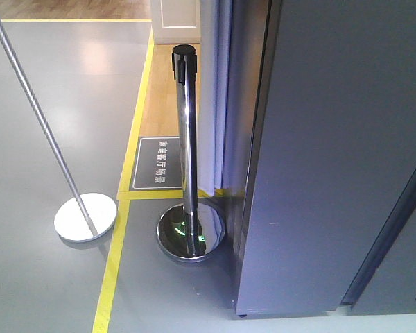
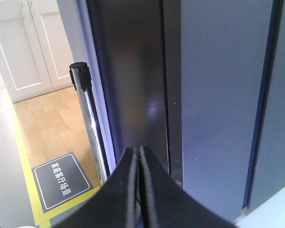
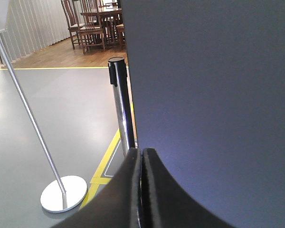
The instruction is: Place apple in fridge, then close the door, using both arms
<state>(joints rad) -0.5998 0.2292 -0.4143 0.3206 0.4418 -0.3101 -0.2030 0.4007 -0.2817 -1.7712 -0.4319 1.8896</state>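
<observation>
We see the fridge (image 1: 333,159) only from outside: its grey panels fill the right of the front view and much of both wrist views, and no white interior or shelf shows anywhere. In the left wrist view a dark seam runs down between grey panels; we cannot tell whether that is the door (image 2: 213,95) pressed home or merely a joint in the casing. From this we judge the task to be either at its very start or at its end, and the frames do not settle which.

The chrome stanchion post (image 1: 187,152) stands on the floor just beside the fridge's corner, with a slanted pole on a white round base (image 1: 85,216) well apart to the left.

Both arms are cut off. The left pincer (image 2: 138,156) has its jaws pressed together with nothing between them; the right pincer (image 3: 142,159) likewise.

The apple appears in no view, so we cannot say where it is.
</observation>
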